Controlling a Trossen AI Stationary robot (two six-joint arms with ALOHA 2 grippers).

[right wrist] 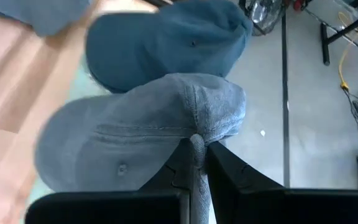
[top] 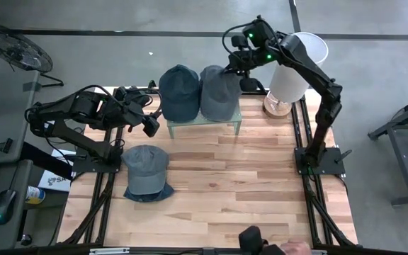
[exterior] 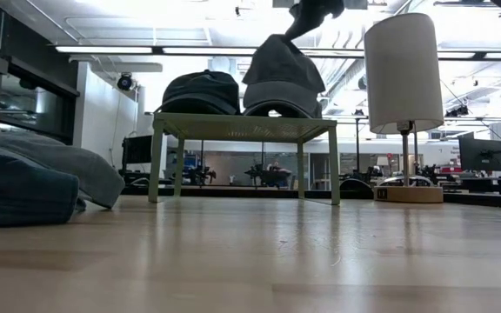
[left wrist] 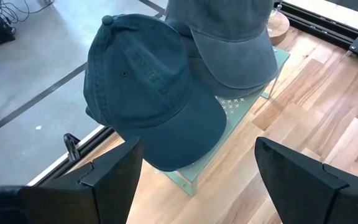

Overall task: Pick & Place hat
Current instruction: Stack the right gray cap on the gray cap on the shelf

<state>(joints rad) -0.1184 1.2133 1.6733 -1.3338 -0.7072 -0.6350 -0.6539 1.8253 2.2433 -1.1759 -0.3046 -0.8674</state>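
Fabric of the grey hat (right wrist: 148,134) is pinched between right fingers (right wrist: 225,168), seen by wrist and low views; left fingers (left wrist: 114,171) spread, empty.

The high view is bright and even, with only small soft shadows under the hats on the wooden table (top: 218,177). In the low view, long ceiling lights (exterior: 146,49) glow very white across the top of the frame, and the hats look dark against them. The table shines with pale glare in the middle, and the bottom of the frame is blurry because the wood is so close. In the right wrist view, the upper left is smeared and blurry. The left wrist view is clear and softly lit.
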